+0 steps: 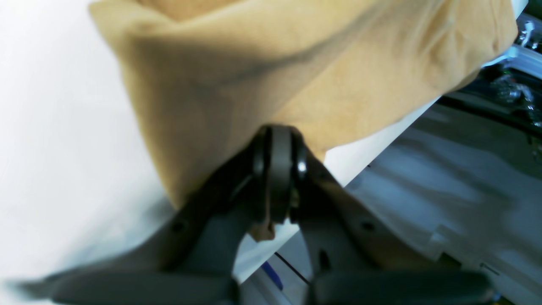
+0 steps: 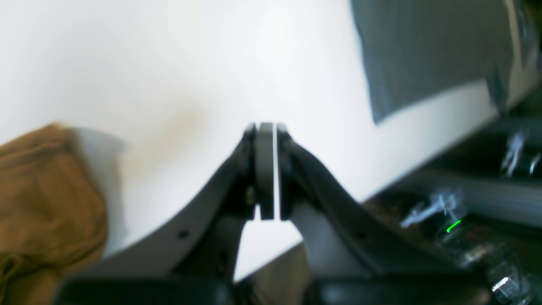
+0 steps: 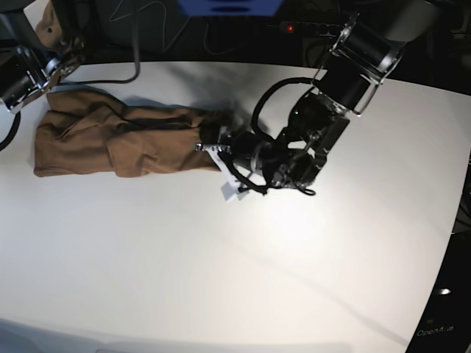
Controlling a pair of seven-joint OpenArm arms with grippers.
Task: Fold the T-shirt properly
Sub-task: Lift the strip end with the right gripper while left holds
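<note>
The tan T-shirt [image 3: 125,136] lies on the white table [image 3: 243,272] as a long, rumpled band running left to right. My left gripper [image 3: 209,142] is at its right end, and in the left wrist view the left gripper [image 1: 279,135] is shut on the T-shirt [image 1: 262,63], with a scrap of tan cloth showing between the pads. The right arm [image 3: 26,73] hangs over the shirt's upper left corner. In the right wrist view the right gripper [image 2: 266,131] is shut with nothing in it, above bare table, and the T-shirt [image 2: 42,190] sits at the lower left.
Cables [image 3: 140,29] and dark equipment line the table's far edge. The table's edge [image 1: 381,140] runs close to the left gripper, with grey floor beyond it. The curved right rim of the table [image 3: 449,243] drops into darkness.
</note>
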